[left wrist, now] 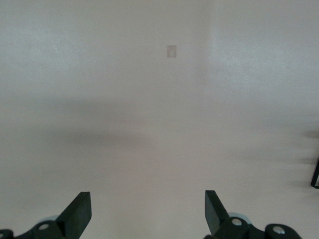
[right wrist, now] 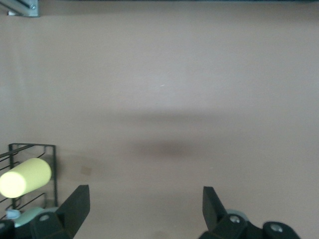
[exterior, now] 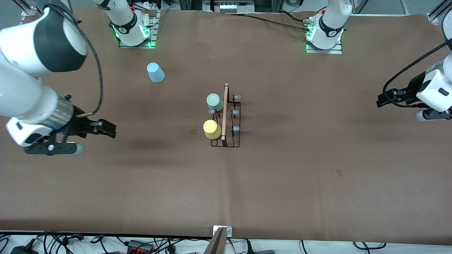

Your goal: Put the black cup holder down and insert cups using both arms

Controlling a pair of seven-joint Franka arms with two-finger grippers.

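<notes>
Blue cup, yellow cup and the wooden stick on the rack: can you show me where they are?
Light blue cup (exterior: 155,72), front view, on its side wall.
Yellow cup (exterior: 212,129), front view, on its upturned bottom.
Wooden rod handle (exterior: 225,111), front view, at mid-length.

Brown table (exterior: 317,176), cables (exterior: 141,243) along edge

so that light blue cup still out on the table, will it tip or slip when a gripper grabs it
The light blue cup looks like thin plastic, so probably light and easy to nudge. Its tapered wall may let closing fingers slide. It stands alone with its wider end on the table, which probably makes it slide before it tips.
</notes>
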